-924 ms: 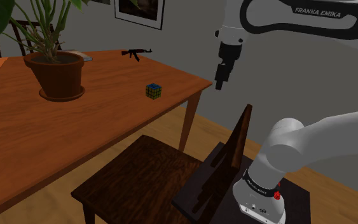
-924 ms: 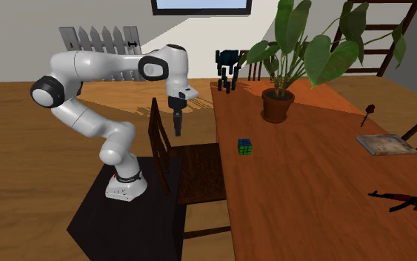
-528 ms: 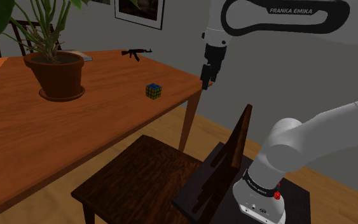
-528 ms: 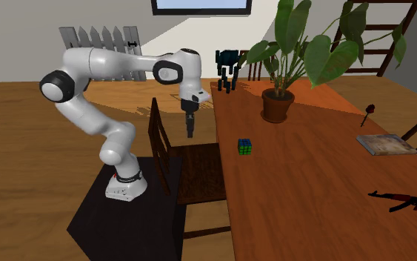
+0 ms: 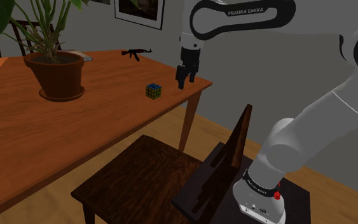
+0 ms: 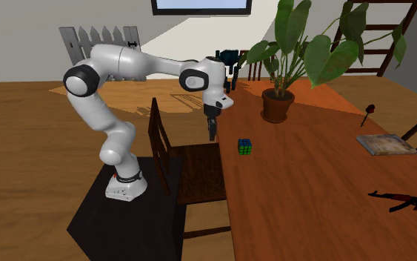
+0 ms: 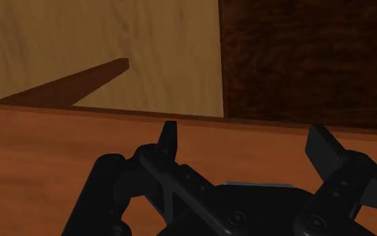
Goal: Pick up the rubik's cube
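Rubik's cube (image 5: pixel 153 91) blue-green-yellow checks; table (image 5: pixel 75 130) reddish-brown woodgrain; end effector (image 5: pixel 182 83) black.

- Rubik's cube (image 5: pixel 153 91) on the bench (image 5: pixel 75 133), near its edge.
- End effector (image 5: pixel 182 83) above that edge, just to the shoulder view's right of the cube.
- Potted plant (image 5: pixel 60 75) farther left; chair (image 5: pixel 145 172) before the bench.

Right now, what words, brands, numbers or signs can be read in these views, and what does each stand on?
"FRANKA EMIKA": white letters on the dark upper link of the arm, shoulder view.
Small white lettering on the black band at the arm's base: too small to read.
Cover of the book on the table: nothing legible.
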Motion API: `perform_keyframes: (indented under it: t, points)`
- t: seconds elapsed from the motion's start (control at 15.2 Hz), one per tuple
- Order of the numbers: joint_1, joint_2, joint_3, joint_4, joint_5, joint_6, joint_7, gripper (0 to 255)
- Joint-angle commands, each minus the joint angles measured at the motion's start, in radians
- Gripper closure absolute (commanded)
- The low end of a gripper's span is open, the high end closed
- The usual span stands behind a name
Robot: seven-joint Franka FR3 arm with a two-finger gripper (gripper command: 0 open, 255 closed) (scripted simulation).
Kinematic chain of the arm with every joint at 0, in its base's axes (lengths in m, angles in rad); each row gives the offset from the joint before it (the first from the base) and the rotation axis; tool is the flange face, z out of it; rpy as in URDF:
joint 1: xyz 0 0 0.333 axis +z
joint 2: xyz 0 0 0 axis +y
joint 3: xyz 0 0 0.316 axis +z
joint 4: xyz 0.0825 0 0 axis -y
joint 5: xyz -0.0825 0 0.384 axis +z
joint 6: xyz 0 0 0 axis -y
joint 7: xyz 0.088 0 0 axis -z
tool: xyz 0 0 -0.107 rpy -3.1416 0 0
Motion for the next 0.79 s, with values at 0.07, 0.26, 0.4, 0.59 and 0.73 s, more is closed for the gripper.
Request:
perform_keyframes:
  t: [0.07,0.26,0.4,0.59,0.73]
  points:
    - [-0.002,0.119,0.004,0.084,0.005,0.039,0.018,0]
    - [-0.001,0.233,0.009,0.175,0.009,0.067,0.038,0]
    - [0.000,0.309,0.012,0.242,0.011,0.079,0.050,0]
    - [0.003,0.426,0.015,0.354,0.013,0.088,0.068,0]
    - [0.005,0.492,0.016,0.424,0.014,0.087,0.077,0]
